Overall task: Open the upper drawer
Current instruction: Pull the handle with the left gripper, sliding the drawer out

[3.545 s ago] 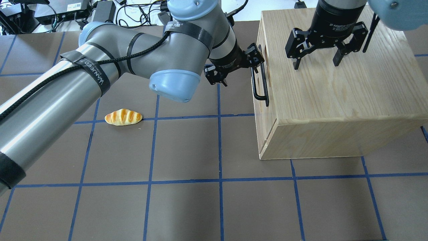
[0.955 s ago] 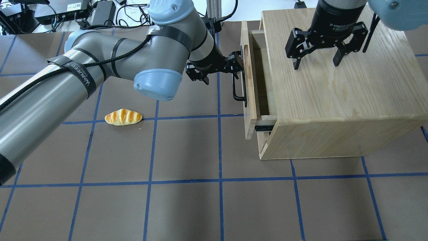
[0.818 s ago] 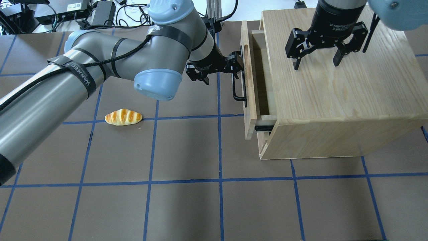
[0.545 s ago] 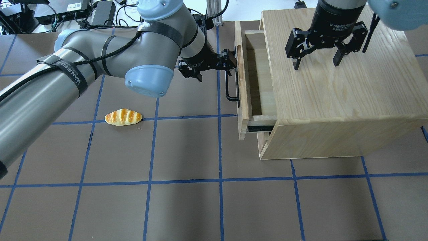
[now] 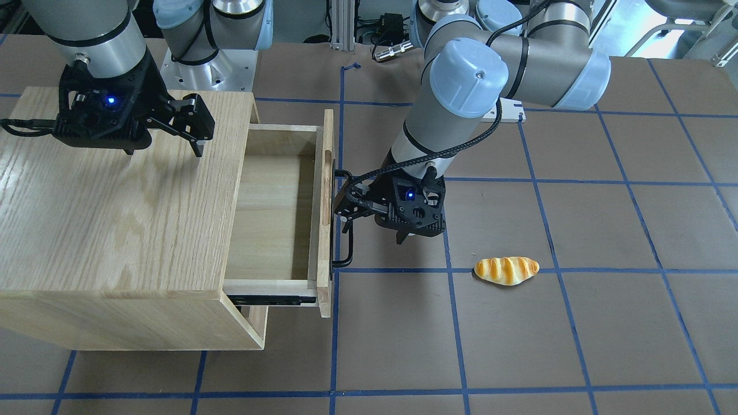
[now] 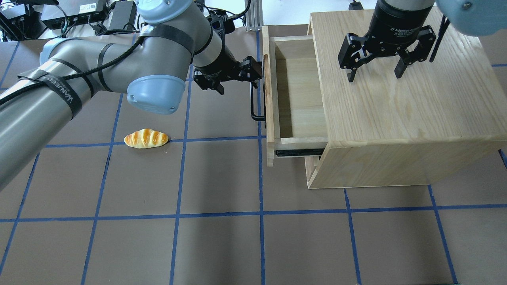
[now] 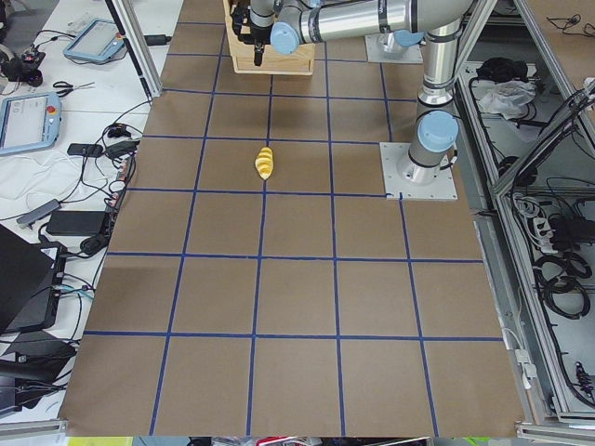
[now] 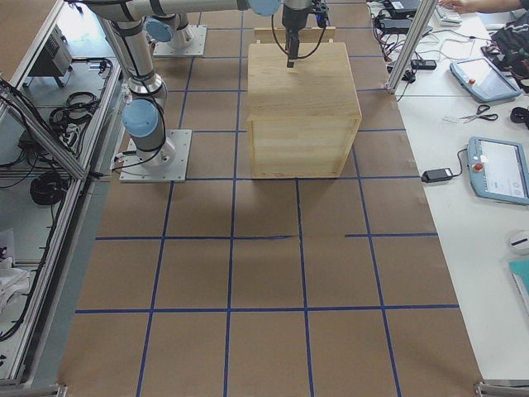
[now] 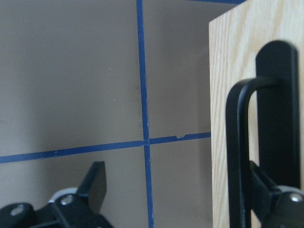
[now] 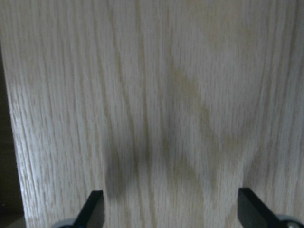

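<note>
Two arms are at the table, and only one is on the job. In the front view, the drawer (image 5: 271, 219) sticks well out of the front of the cabinet (image 5: 104, 219). It is bare inside, and its black rail (image 5: 271, 300) shows. The left claw (image 5: 372, 222) is at the handle (image 5: 350, 248). The right claw (image 5: 164, 147) hangs over the cabinet top, spread wide and gripping nothing. A bread roll (image 5: 506, 270) lies well apart on the mat.

From overhead, the drawer (image 6: 301, 99) has its back part hidden under the cabinet top, so how far it can go yet cannot be told. The step looks like the pull itself, well along. The next move should be straight away from the cabinet and level, ending softly when the rail stops. The roll (image 6: 146, 138) is in line with the drawer front but far off, so there looks to be room.

Both side views show the cabinet (image 7: 270, 60) too small to add much.

The left wrist view shows the claw (image 9: 180, 190) released — one finger (image 9: 268, 190) sits between the handle (image 9: 236, 156) and the wood front, and the other is out over the mat. It hooks and does not squeeze, so a sideways tug might slip it off.

The right wrist view shows only wood grain and two wide-apart fingertips (image 10: 95, 209).
</note>
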Robot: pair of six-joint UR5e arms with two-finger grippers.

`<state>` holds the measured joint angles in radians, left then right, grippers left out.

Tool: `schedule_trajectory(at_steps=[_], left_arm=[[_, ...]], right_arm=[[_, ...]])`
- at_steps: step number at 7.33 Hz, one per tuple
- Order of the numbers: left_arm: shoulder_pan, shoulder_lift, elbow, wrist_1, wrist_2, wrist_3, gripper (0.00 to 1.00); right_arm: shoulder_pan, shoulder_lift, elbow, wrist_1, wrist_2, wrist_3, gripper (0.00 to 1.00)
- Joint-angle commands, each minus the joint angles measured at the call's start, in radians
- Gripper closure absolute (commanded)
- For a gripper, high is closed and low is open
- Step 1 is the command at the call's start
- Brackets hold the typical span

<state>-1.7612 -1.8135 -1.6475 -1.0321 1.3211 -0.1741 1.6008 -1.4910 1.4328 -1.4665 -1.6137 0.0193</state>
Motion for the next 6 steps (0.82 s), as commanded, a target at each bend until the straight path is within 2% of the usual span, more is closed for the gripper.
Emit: schedule_trajectory(at_steps=[1,6], left_arm=[[0.040,0.026,-0.020,-0.002,0.001,0.036,0.00],[0.063,0.043,-0.052,-0.002,0.007,0.105,0.00]], right_arm=[[-0.001,0.000,0.000,0.000,0.000,0.001,0.00],[0.001,0.000,0.000,0.000,0.000,0.001,0.00]])
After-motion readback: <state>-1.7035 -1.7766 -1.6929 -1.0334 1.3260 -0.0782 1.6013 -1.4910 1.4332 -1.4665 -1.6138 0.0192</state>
